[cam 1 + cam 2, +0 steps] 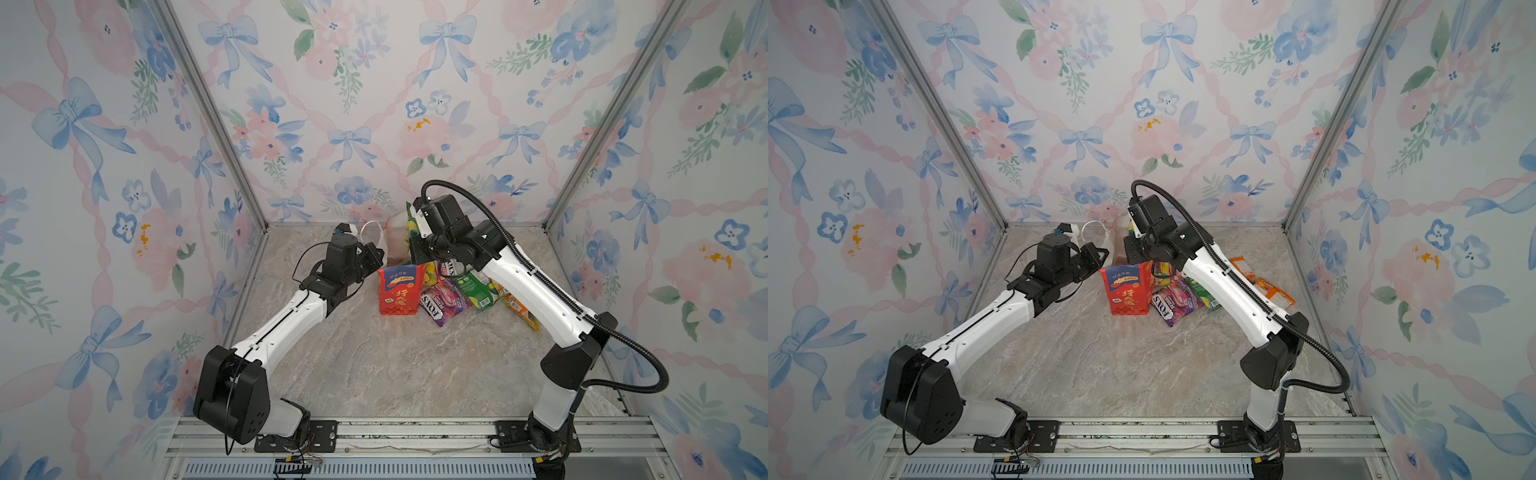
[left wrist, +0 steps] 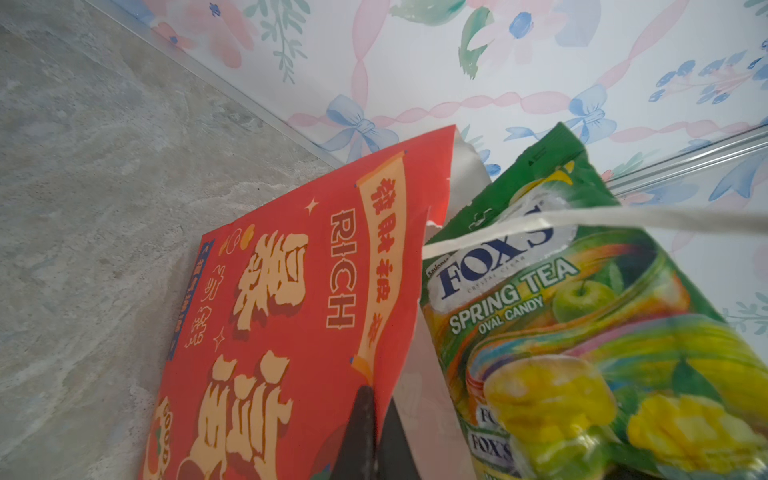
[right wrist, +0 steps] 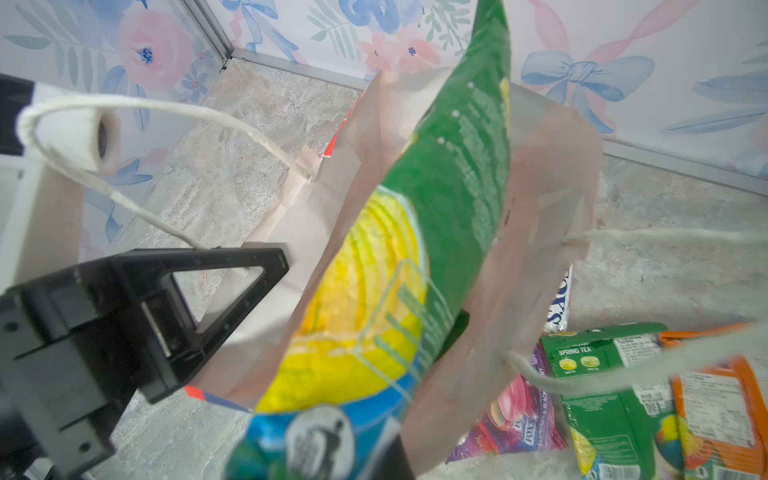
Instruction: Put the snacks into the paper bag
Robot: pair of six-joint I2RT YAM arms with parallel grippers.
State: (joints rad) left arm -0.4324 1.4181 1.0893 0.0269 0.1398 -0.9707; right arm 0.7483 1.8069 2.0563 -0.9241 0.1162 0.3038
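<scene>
The green glossy candy packet (image 3: 457, 166) could snag on the white cord handle (image 2: 582, 216) crossing it, or tip the tall red paper bag (image 1: 401, 293), held by one thin wall only. The left gripper (image 2: 380, 415) is clamped on that wall at the mouth's 9 o'clock. The right gripper (image 1: 417, 249), closed on the packet, hangs at its 3 o'clock rim. At the bag's 3 o'clock lie other flat packets (image 1: 442, 301).

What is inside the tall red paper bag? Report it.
A glossy green FOX'S Spring Tea packet sits partway in the red paper bag, between its pale inner walls. That packet and the walls cover the bottom, so anything deeper cannot be seen.
</scene>
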